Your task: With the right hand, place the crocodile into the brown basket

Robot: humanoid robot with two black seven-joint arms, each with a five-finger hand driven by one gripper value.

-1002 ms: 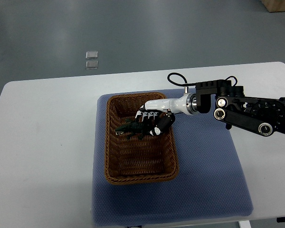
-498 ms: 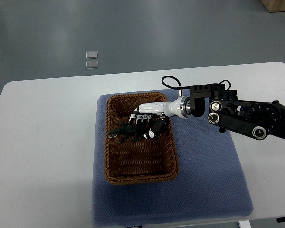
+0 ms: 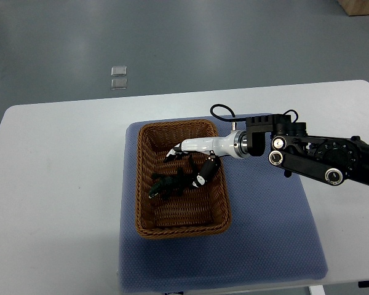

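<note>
1. One crocodile [image 3: 167,184] — dark green, lying on the woven floor of the brown basket [image 3: 149,227], toward the middle, clear of the fingers above it.
2. One basket, rectangular, set on the left half of a single blue mat [image 3: 270,233] that covers the middle of the white table [image 3: 55,184].
3. One right hand [image 3: 194,161] reaching in over the basket's right rim — fingers spread apart, gripping nothing, thumb pointing down near the toy's tail end.
4. Black forearm entering from the right edge, crossing above the mat's upper right part.
5. Two small clear squares [image 3: 119,78] on the grey floor beyond the table's far edge.
</note>
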